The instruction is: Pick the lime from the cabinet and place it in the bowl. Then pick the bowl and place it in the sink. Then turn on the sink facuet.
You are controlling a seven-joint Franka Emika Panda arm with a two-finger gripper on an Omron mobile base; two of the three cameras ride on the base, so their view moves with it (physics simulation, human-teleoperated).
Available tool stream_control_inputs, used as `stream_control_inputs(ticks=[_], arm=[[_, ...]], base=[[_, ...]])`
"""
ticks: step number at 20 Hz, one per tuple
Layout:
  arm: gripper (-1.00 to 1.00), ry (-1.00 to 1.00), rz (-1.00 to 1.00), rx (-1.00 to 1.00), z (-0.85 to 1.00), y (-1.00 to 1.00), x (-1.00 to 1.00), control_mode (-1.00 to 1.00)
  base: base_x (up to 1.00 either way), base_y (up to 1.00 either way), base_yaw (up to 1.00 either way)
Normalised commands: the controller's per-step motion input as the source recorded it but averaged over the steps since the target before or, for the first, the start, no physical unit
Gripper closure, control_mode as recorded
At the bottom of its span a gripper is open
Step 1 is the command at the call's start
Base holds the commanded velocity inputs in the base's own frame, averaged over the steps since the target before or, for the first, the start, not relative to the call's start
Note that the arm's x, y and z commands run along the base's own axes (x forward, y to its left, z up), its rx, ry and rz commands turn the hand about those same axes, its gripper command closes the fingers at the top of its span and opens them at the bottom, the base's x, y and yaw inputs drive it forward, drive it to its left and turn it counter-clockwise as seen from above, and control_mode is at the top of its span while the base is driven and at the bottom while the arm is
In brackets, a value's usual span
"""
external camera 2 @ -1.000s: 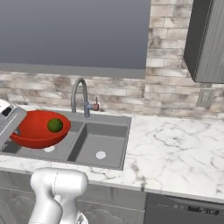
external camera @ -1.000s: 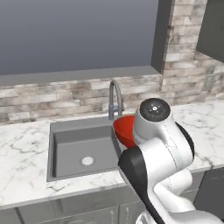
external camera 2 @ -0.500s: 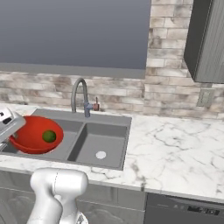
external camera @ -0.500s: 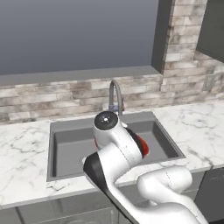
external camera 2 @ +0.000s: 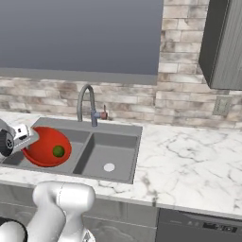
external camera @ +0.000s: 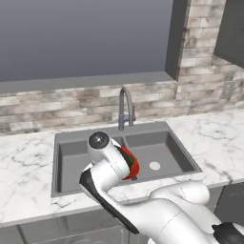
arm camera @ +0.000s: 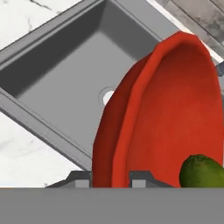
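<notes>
Fingers (arm camera: pixel 111 177) pinched tight on the near rim of the bowl (external camera 2: pixel 46 147), one tip on the outer wall, one on the inner, as seen in the hand view. Red bowl (arm camera: pixel 175 113) carried tilted, rim raised away from the fingers, open face turned partly sideways. Lime (arm camera: pixel 202 169) lying inside the bowl, low down toward the side away from the gripped rim, well apart from the fingers. In the right base view, lime (external camera 2: pixel 58 151) resting against the lower inside wall of the bowl, dark green against the red.

Bowl held over the sink (external camera 2: pixel 118 142), above the basin on the faucet's left as seen from the right base view. Beyond the fingers in the hand view, grey sink (arm camera: pixel 65 61) basin with its round drain partly hidden behind the bowl's outer wall. Cannot tell whether the bowl touches the basin floor. In the left base view, just a sliver of the bowl (external camera: pixel 132 164) showing past the white wrist, over the divider between the two basins of the sink (external camera: pixel 174 147).

Sink facuet (external camera 2: pixel 86 101) upright behind the basins, beyond the bowl and well apart from the fingers, gooseneck arching forward, small lever at its side. Same sink facuet (external camera: pixel 125 107) standing behind the wrist in the left base view. White marble tabletop (external camera 2: pixel 189 160) around the sink on all sides, brick wall behind it.
</notes>
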Motion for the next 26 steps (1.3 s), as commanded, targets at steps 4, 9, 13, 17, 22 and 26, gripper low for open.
stream_control_inputs(ticks=[4,9,13,17,22,26], arm=[[1.0,0.04,-0.09,0.02,-0.61,0.38,0.83,-1.0],[1.0,0.07,-0.11,0.04,-0.29,0.18,0.67,-1.0],[1.0,0.1,-0.13,0.04,0.0,0.03,0.48,-1.0],[1.0,0.13,-0.12,0.02,-0.02,0.01,0.47,-1.0],[1.0,0.12,-0.09,0.0,-0.36,0.04,0.54,-1.0],[1.0,0.08,-0.06,0.0,-0.61,0.07,0.63,-1.0]], base=[[0.0,0.0,0.0],[0.0,0.0,0.0],[0.0,0.0,0.0],[0.0,0.0,0.0],[0.0,0.0,0.0],[0.0,0.0,0.0]])
